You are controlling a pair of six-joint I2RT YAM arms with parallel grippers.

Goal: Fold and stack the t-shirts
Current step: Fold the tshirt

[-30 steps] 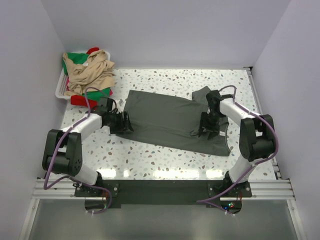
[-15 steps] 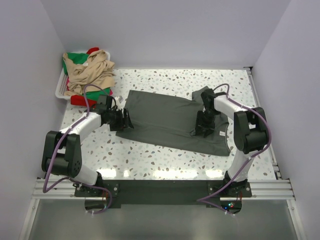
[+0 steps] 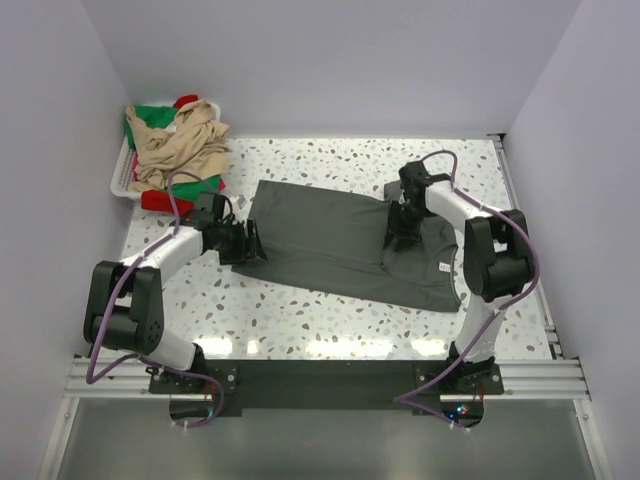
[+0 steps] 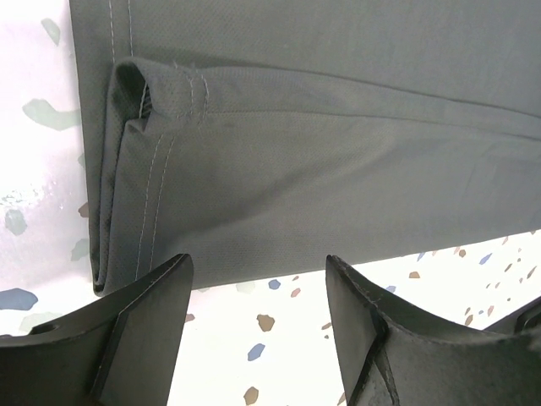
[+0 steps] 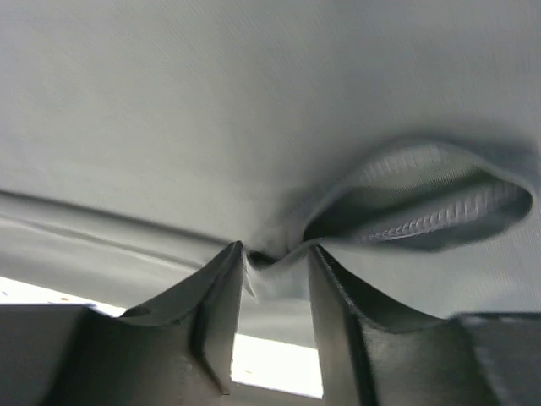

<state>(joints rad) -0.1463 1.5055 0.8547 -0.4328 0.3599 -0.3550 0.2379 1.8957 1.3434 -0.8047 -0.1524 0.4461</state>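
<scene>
The dark grey t-shirt (image 3: 340, 240) lies spread flat across the middle of the table, its white neck label (image 3: 441, 264) at the right. My left gripper (image 3: 250, 242) sits at the shirt's left hem, open, its fingers straddling bare table just short of the folded hem corner (image 4: 135, 93). Over the shirt's upper right part, by the sleeve, my right gripper (image 3: 397, 228) is still partly open over a small ridge of the grey cloth (image 5: 254, 127), its fingertips apart, next to a sleeve opening (image 5: 423, 207). Beige (image 3: 185, 145), green (image 3: 150, 115) and red (image 3: 158, 200) t-shirts are heaped at the back left.
A white plastic basket (image 3: 122, 175) holds the heap of shirts in the back left corner, against the left wall. Speckled tabletop (image 3: 300, 320) shows in front of the grey shirt. A metal rail (image 3: 520, 200) runs along the table's right edge.
My right gripper has travelled toward the back of the table, onto the sleeve area, and its jaws have narrowed but not closed on the cloth. The left gripper has barely shifted and stays open.
</scene>
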